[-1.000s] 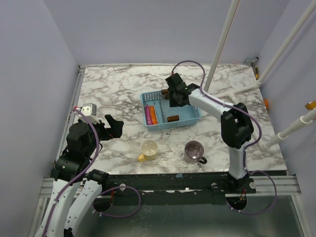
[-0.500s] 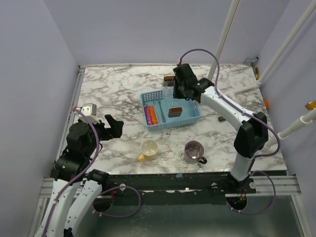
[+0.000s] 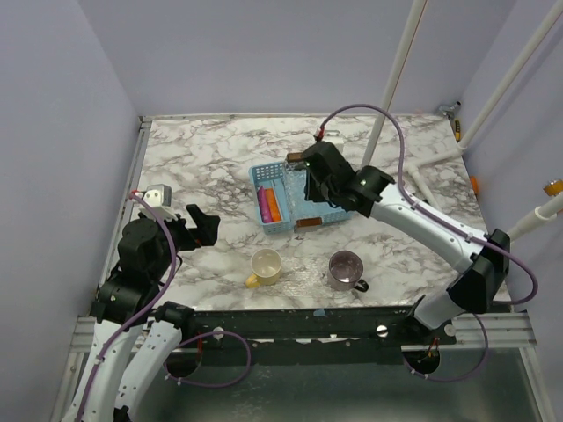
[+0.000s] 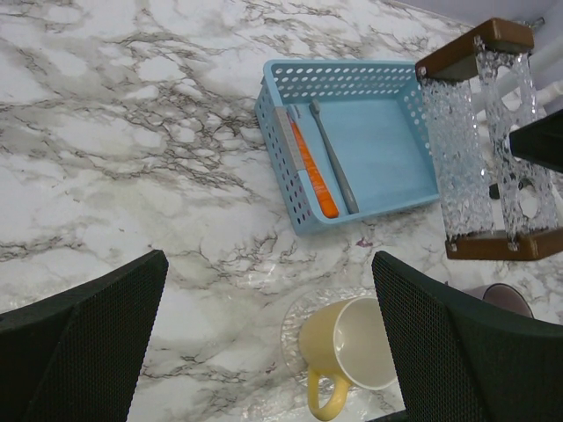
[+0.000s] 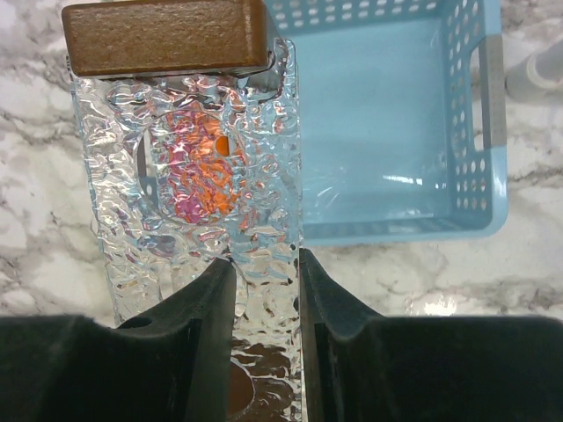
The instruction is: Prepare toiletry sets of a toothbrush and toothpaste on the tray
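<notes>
The right gripper [image 5: 266, 264] pinches a clear textured holder [image 5: 189, 167] with brown caps over the tray [image 5: 489, 132]; the left gripper [image 4: 266, 264] gapes wide.

I am finding no word, label, brand or number that I can read in any view. The tray [image 4: 352, 70], the orange toothpaste [image 4: 313, 171], the yellow mug [image 4: 347, 352] and the clear holder [image 5: 193, 176] pinched in my right fingers [image 5: 207, 325] are showing no print I can make out.
</notes>
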You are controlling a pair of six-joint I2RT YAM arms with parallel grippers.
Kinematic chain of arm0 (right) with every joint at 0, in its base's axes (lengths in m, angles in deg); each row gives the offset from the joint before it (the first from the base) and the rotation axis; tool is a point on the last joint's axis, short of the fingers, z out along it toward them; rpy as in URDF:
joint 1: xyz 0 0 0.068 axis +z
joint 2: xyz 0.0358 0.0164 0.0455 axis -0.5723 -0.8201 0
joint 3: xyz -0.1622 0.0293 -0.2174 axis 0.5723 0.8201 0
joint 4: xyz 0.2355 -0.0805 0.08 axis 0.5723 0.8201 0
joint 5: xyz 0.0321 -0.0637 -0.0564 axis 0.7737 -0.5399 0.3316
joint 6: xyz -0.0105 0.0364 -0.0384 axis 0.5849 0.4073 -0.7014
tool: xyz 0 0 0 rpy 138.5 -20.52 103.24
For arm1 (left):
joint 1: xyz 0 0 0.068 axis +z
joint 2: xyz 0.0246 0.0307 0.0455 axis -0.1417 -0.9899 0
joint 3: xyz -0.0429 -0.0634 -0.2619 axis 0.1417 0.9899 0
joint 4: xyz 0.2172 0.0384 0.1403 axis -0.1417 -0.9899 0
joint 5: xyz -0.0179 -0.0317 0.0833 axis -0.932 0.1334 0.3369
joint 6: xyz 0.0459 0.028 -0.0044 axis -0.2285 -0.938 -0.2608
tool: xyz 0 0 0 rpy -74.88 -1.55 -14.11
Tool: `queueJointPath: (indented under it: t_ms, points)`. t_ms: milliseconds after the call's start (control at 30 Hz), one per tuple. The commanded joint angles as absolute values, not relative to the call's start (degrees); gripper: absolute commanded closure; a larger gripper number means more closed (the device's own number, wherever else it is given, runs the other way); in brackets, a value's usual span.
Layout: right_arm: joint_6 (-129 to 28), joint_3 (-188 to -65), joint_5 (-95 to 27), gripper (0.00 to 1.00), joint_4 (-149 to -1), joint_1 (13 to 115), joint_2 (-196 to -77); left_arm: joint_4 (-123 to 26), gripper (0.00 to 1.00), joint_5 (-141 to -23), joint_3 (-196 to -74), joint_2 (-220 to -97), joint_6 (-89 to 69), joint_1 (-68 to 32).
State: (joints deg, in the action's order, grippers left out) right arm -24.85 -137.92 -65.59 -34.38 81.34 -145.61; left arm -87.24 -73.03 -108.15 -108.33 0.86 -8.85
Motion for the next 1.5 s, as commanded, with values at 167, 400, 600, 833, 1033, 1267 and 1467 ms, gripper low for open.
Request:
queueJointPath:
  t_ms: [167,400,600,833,1033,1267,1467]
  points:
    - [-11.5,-131.3,-77.3,0.99,-27.3,91.6,-138.7,-87.3,0.01,-73.9,-107.6,-106.8,0.3,-9.0]
    - [-0.7,-126.7,-81.1,0.99,-23.7,99.2,-137.4,-87.4,0.01,-73.9,-107.6,-106.7,0.4,-9.0]
    - [7.6,-123.8,-82.8,0.99,-20.5,103.8,-137.5,-87.5,0.01,-73.9,-107.6,-106.3,0.5,-9.1]
    - [12.9,-120.1,-82.2,0.99,-20.9,106.5,-138.4,-87.6,0.01,-73.9,-107.5,-106.0,0.6,-9.2]
    - [15.1,-118.9,-82.0,0.99,-22.4,107.0,-140.5,-87.6,0.01,-73.9,-107.5,-105.9,0.6,-9.3]
    - [14.6,-117.7,-80.2,0.99,-24.6,107.0,-143.7,-87.6,0.01,-73.9,-107.5,-106.0,0.6,-9.5]
    - [13.8,-114.3,-79.3,0.99,-29.1,106.9,-143.3,-87.6,0.01,-73.9,-107.5,-106.1,0.6,-9.5]
